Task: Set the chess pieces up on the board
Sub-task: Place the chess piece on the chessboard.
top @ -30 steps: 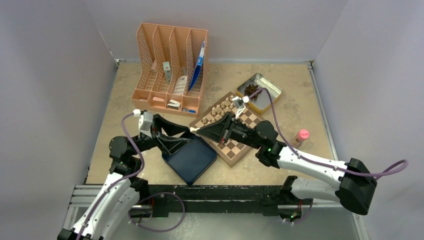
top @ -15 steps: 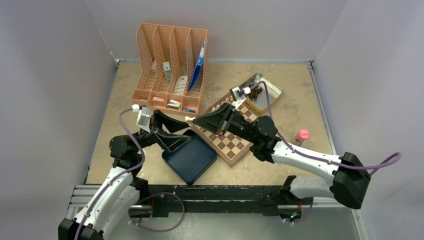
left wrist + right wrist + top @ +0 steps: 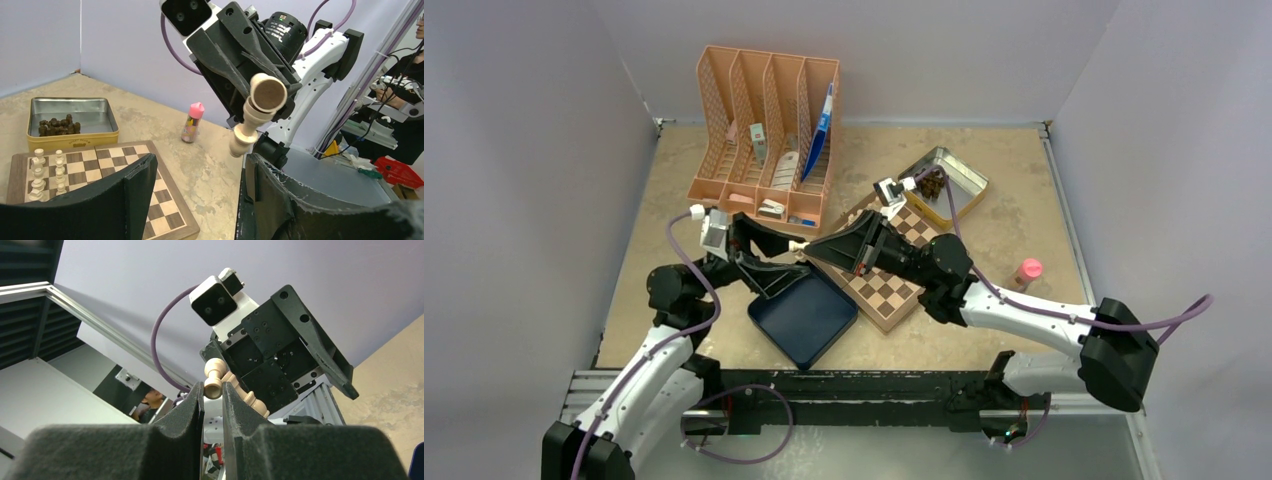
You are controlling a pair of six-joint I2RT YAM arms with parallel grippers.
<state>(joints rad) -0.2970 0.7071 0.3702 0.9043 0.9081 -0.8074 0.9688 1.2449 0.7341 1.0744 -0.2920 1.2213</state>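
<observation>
My right gripper (image 3: 807, 246) is shut on two pale beige chess pieces (image 3: 798, 245) and holds them in the air above the far corner of the blue tray. In the right wrist view the pieces sit pinched between the fingertips of the gripper (image 3: 213, 392). My left gripper (image 3: 796, 258) is open and empty, facing the right one. In the left wrist view the pieces hang just above and beyond the open gripper (image 3: 200, 195). The chessboard (image 3: 889, 290) lies under the right arm. A few pale pieces (image 3: 47, 170) stand on its far side (image 3: 165, 210).
A dark blue tray (image 3: 804, 315) lies left of the board. A metal tin (image 3: 944, 185) with dark pieces sits behind the board. An orange file organiser (image 3: 764, 140) stands at the back left. A small pink bottle (image 3: 1028, 270) stands right of the board.
My right gripper has carried the pale pieces up and slightly left. The left gripper has risen a little and stays open.
</observation>
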